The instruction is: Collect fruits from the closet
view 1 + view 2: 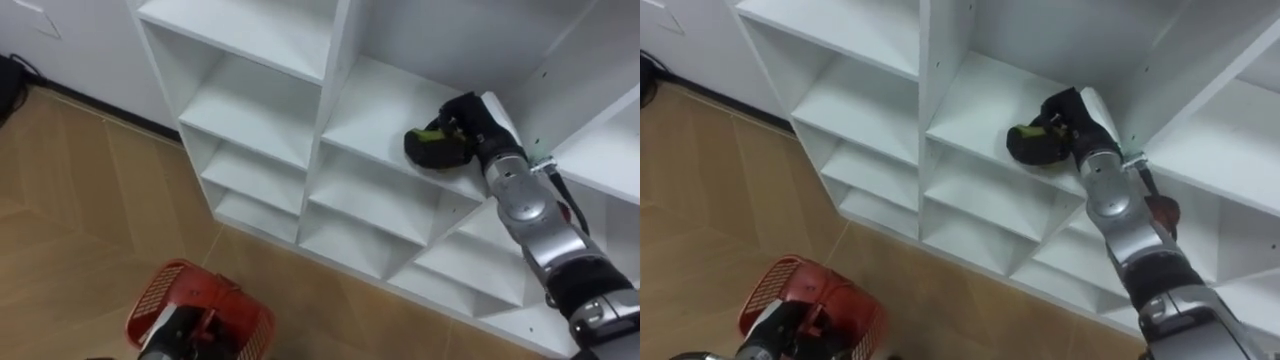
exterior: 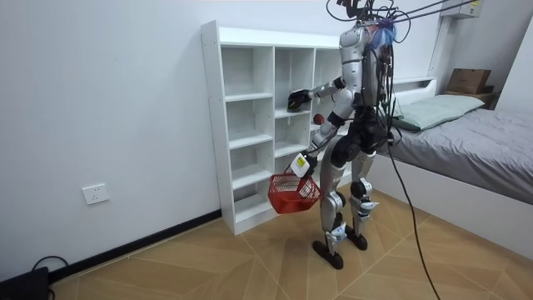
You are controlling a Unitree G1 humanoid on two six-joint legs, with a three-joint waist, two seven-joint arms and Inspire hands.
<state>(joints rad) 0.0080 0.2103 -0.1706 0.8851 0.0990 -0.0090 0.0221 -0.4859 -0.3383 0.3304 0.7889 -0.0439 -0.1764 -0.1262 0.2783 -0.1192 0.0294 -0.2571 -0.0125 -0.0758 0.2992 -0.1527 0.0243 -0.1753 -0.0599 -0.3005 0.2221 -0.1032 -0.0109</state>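
Right hand (image 1: pixel 458 128): clenched round a yellow-green fruit (image 1: pixel 431 133) on a closet shelf (image 1: pixel 370 108), right side. Lift clear before withdrawing. Left hand (image 2: pixel 302 164) grips the red basket (image 2: pixel 293 193), near left.

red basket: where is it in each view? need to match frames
Left eye view: red basket at the lower left, below the shelves.
Right eye view: lower left.
Room view: centre, hanging at knee height in front of the shelves.
Shared landmark: white shelf unit.
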